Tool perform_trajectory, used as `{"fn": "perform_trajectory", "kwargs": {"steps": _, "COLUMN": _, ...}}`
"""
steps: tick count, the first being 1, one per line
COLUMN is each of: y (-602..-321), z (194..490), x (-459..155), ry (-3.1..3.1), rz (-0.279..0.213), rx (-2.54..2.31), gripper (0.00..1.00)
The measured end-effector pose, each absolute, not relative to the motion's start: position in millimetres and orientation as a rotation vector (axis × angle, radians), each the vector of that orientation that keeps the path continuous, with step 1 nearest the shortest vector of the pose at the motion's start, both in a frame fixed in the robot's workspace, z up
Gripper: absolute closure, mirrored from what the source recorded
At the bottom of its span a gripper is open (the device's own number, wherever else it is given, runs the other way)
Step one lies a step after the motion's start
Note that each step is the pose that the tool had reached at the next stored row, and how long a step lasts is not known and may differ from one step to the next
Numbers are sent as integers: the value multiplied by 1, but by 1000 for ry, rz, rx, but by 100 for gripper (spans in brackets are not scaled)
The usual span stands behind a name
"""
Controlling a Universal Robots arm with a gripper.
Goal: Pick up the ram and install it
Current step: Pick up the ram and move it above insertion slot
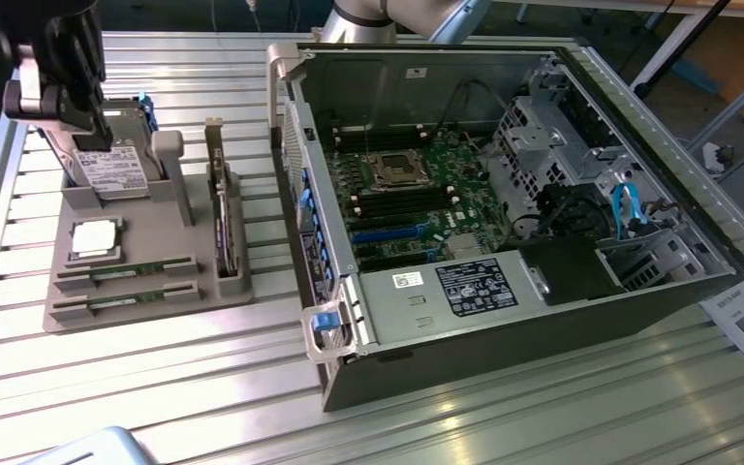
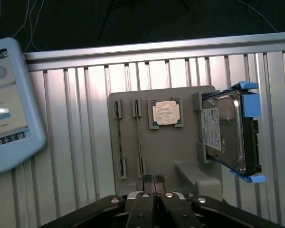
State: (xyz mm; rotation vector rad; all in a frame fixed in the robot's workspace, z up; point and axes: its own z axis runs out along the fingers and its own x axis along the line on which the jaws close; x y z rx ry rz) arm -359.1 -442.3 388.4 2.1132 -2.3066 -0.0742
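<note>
Remote view: my hand (image 2: 153, 179) hovers clenched and empty above a grey parts holder (image 1: 166, 240).
The ram (image 1: 127, 270) sits on edge in the holder's slots on the counter (image 1: 152, 387), just beside a silver processor chip (image 1: 96, 238). An open computer case (image 1: 411, 358) stands at the exterior view's right.

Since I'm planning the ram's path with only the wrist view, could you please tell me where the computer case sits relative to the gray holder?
Observer: The computer case stands apart from the gray holder, on the exterior view's right of it.
Operator: Thanks. Is the case open?
Observer: Yes, its side is off and the motherboard faces up.
Operator: Does the holder carry anything beyond my view?
Observer: A dark expansion card stands on edge along its case-side rim.
</note>
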Motion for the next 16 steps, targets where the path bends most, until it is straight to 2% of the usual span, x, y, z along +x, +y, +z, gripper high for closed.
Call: {"fn": "perform_trajectory", "kwargs": {"steps": 16, "y": -451, "z": 388, "x": -359, "ry": -2307, "rz": -74, "rx": 2113, "gripper": 90}}
